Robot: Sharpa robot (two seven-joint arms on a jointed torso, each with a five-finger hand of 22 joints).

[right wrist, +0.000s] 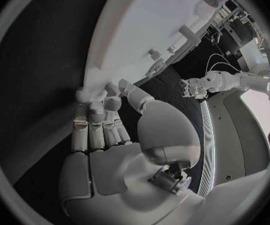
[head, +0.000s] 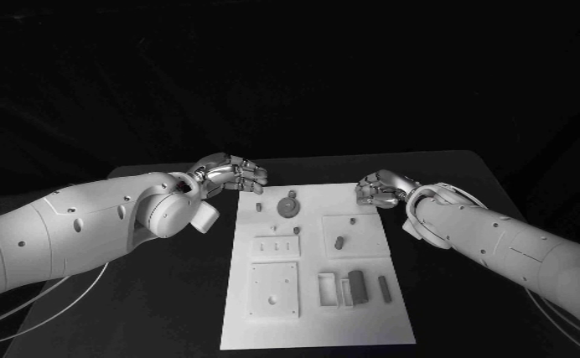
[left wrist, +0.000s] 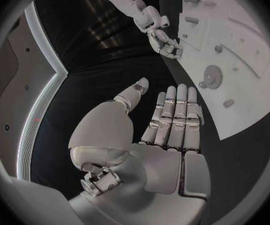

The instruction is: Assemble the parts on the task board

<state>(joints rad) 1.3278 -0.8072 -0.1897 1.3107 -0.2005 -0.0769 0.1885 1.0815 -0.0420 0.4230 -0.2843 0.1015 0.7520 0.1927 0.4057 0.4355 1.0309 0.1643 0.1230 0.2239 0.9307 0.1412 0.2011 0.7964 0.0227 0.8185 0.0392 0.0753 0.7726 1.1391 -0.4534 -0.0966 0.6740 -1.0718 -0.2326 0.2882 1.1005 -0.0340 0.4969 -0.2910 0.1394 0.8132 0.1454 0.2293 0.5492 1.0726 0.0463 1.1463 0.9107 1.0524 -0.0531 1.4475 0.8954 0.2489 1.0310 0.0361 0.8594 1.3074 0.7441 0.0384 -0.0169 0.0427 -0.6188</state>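
You have the table (head: 157, 308) before you, black, with the board (head: 317, 324) lying lengthways in its middle. Your left hand (head: 230, 173) hangs just off the board's far left corner; in the left wrist view its fingers (left wrist: 172, 117) lie straight and side by side, thumb apart, holding nothing. Your right hand (head: 380, 189) sits at the board's far right corner, fingers (right wrist: 97, 122) curled inward with nothing in them, tips over the board's edge. On the board, a round part (head: 287, 205) lies near the far end, a long dark part (head: 357, 286) and a slimmer one (head: 385, 288) lie near the right edge, and a small part (head: 339, 243) sits mid-board.
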